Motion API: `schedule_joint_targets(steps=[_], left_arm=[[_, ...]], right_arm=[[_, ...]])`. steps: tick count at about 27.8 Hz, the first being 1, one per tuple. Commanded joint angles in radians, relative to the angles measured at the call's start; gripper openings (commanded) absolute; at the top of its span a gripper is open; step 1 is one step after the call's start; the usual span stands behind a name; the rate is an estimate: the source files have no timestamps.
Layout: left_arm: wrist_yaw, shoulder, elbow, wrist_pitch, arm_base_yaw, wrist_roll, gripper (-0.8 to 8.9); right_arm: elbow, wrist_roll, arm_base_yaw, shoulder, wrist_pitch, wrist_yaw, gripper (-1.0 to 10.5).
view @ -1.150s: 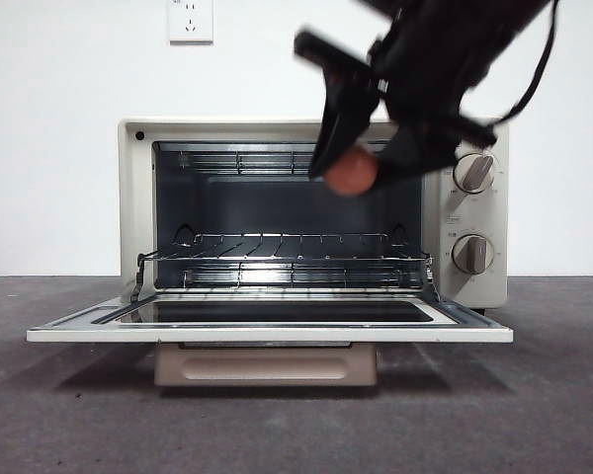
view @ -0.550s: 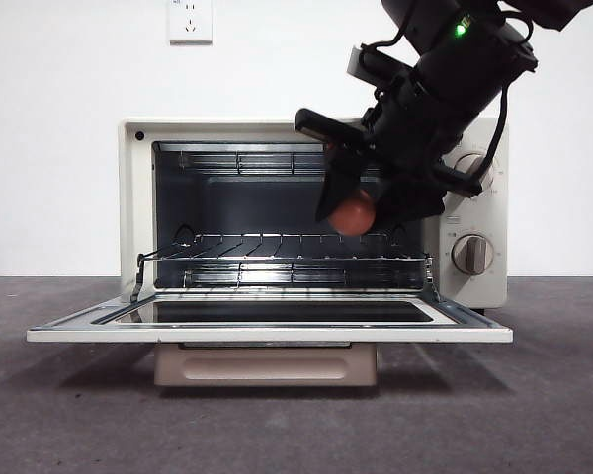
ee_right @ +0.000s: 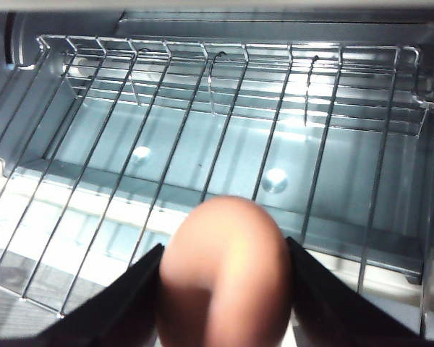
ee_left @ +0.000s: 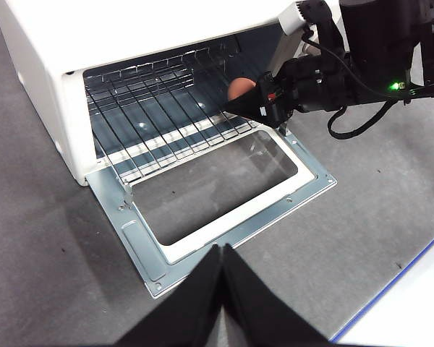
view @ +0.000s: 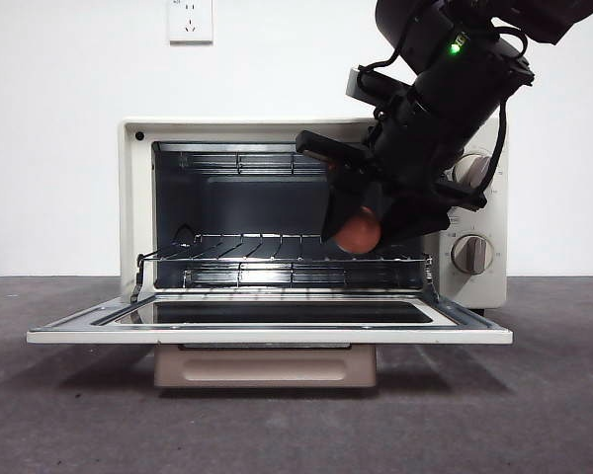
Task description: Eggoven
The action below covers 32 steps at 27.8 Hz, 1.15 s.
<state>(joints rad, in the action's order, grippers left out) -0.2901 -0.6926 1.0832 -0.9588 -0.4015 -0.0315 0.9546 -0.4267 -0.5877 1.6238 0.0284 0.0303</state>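
1. The cream, boxy toaster oven [view: 277, 133] stood on the dark grey table [view: 69, 415] with its glass-paned door [view: 267, 321] folded down flat toward the camera.
2. Inside its dark cavity a wire rack [view: 277, 259] sat level, spanning the cavity from side to side.
3. The right gripper [view: 361, 225], black and bulky, reached down from the upper right of the front view into the oven's open mouth, on the side nearest the two round knobs [view: 471, 254].
4. Its two jaws were clamped on the small, smooth reddish-brown egg [view: 358, 231], one jaw pressed against each side, as the right wrist view showed close up [ee_right: 224, 271].
5. The egg hung just above the rack's front part, toward its knob-side end; whether it touched the wires could not be told.
6. From the left wrist view, the same egg [ee_left: 240, 88] appeared at the cavity's opening, over the rack [ee_left: 159, 108].
7. The left gripper [ee_left: 222, 249] waited well apart from the oven, out in front of the lowered door, with its two black jaws pressed together on nothing.
8. A white wall socket [view: 190, 20] sat on the wall above the oven.
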Motion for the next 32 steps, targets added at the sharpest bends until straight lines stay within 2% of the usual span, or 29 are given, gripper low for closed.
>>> schedule_joint_targets(steps=[1, 4, 7, 14, 29, 32], left_arm=[[0.0, -0.005, 0.006, 0.008, -0.002, 0.012, 0.07], [0.0, -0.005, 0.006, 0.008, -0.002, 0.012, 0.07], [0.0, -0.005, 0.006, 0.008, -0.002, 0.012, 0.07], [0.0, -0.006, 0.006, 0.008, -0.002, 0.012, 0.07], [0.0, -0.006, 0.006, 0.008, -0.002, 0.013, 0.07], [0.0, -0.006, 0.006, 0.009, -0.002, 0.013, 0.07]], right_arm=[[0.008, 0.0, -0.006, 0.024, -0.031, 0.026, 0.9], [0.008, 0.0, -0.006, 0.024, -0.044, 0.058, 1.4], [0.008, 0.0, -0.006, 0.023, -0.043, 0.057, 2.0], [0.008, 0.0, -0.007, 0.022, -0.044, 0.057, 2.7], [0.009, 0.0, -0.007, -0.001, -0.043, 0.08, 2.9], [0.009, 0.004, -0.007, -0.045, -0.051, 0.113, 2.9]])
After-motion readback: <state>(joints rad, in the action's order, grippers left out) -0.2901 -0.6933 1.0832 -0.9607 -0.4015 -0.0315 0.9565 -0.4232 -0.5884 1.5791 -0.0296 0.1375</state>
